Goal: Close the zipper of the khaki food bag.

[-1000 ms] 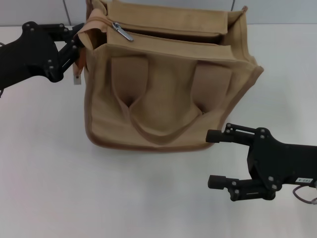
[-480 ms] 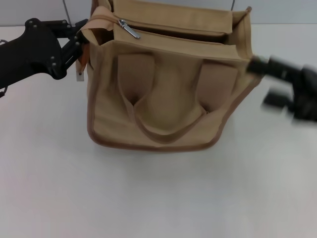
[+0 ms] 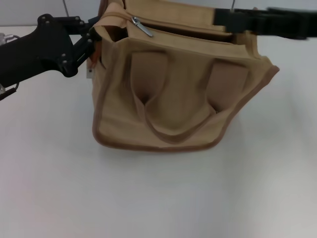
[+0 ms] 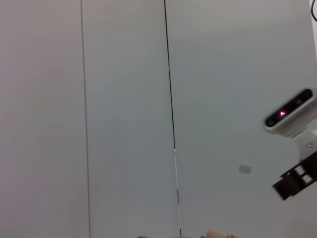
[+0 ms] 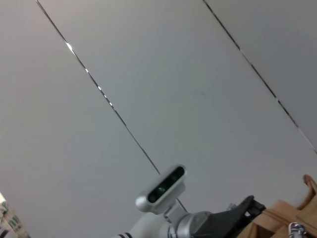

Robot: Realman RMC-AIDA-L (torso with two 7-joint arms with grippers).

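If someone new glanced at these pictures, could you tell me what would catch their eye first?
The khaki food bag fills the middle of the white table, its top gaping, the silver slider of the zipper at its left end. The left gripper grips the bag's left top corner, while the right gripper reaches across the far right rim.

Even bright light, rt tool (image 3: 233, 19) motion-blurred

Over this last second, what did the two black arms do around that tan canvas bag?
The right gripper swung from the table in front of the boxy khaki canvas food bag up to its far right top edge. The bag shifted slightly right. The left gripper stayed clamped on the bag's left end; the silver zipper slider stayed near that end.
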